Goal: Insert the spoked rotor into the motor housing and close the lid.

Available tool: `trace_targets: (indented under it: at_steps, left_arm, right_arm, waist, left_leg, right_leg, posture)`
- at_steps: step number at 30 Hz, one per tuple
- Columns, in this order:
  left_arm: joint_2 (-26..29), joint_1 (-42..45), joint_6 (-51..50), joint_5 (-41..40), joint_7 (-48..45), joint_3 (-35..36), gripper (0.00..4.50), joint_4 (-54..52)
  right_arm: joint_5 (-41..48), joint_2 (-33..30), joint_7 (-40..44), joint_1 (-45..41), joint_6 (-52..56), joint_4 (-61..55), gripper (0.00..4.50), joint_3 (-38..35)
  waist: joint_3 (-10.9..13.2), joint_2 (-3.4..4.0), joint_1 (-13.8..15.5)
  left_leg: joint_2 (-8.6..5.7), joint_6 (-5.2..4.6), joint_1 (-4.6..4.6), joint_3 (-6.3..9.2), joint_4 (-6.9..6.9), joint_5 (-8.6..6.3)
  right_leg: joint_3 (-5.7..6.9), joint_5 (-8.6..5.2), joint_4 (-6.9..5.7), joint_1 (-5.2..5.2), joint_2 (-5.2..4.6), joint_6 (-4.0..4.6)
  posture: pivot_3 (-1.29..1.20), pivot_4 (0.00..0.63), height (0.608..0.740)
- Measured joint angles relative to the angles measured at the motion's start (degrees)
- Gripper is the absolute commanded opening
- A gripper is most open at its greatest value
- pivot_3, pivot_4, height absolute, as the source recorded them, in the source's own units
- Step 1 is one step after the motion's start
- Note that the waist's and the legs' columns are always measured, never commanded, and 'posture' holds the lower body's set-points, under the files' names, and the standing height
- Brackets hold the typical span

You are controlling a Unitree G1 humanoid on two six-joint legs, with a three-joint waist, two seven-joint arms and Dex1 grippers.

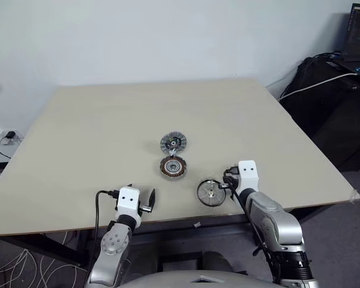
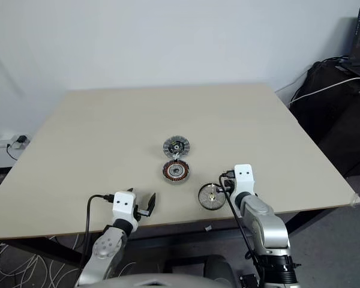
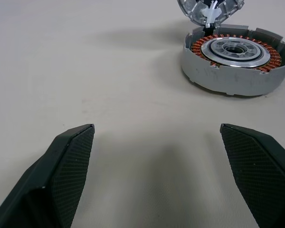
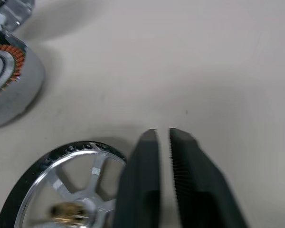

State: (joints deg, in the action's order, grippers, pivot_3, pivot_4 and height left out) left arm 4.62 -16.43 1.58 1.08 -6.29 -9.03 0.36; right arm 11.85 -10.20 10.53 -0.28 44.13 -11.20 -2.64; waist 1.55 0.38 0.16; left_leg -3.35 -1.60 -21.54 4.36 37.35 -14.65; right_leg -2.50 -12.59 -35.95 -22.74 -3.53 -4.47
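While the spoked rotor (image 1: 212, 192) lies flat on the table (image 1: 84, 138), near its front edge and apart from the motor housing (image 1: 173, 167), the work looks to be at the pick-up step. Behind the housing its lid (image 1: 173, 143) stands open. At the rotor's rim, the right hand (image 4: 162, 137) has its fingers almost together, gripping nothing; next it would need to spread and straddle the rim. Further left, the left hand (image 3: 156, 137) sits wide open and empty.

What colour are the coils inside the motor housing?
Copper-orange coils, clearest in the left wrist view.
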Motion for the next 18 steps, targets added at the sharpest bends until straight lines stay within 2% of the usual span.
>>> trace_targets:
  at_steps: [4, 8, 13, 18]
  left_arm:
    - [0.0, 0.0, 0.0, 0.0, 0.0, 0.0, 4.5, 0.0]
    - [0.0, 0.1, 0.0, 0.0, 0.0, 0.0, 4.5, 0.0]
    - [0.0, 0.1, 0.0, 0.0, -0.1, 0.0, 4.5, 0.1]
    - [-0.5, 0.3, 0.0, 0.0, -0.3, 0.0, 4.5, 0.2]
  right_arm:
    - [-0.1, -0.1, -0.2, -0.1, 0.3, -1.7, 2.39, 0.0]
    - [-0.2, -1.1, -1.4, 0.0, 5.2, -4.8, 2.39, -0.1]
    - [2.4, -4.2, -0.8, -1.2, 19.9, -10.3, 2.39, -0.7]
    - [6.0, -6.0, 1.0, -6.5, 33.0, -15.4, 2.39, -3.0]
  waist:
    - [0.0, -0.01, 0.0]
    - [0.0, -0.01, 0.1]
    - [0.1, 0.05, 0.1]
    - [0.1, 0.03, 0.0]
  left_leg:
    - [0.0, 0.0, -0.02, 0.0, 0.0, 0.0]
    - [0.0, 0.0, -0.03, 0.01, 0.0, 0.0]
    - [0.0, 0.0, -0.04, 0.01, 0.0, 0.0]
    - [0.01, 0.0, -0.04, 0.02, 0.0, 0.0]
  right_leg:
    - [0.0, 0.0, 0.0, -0.02, 0.0, 0.0]
    - [0.0, 0.0, 0.01, -0.02, -0.01, 0.0]
    - [0.0, 0.0, 0.0, -0.04, -0.02, 0.0]
    - [0.03, 0.0, 0.01, -0.04, -0.01, 0.0]
  posture:
    - [0.0, 0.0, 0.74]
    - [0.0, 0.0, 0.74]
    - [0.0, 0.0, 0.74]
    - [0.0, 0.0, 0.74]
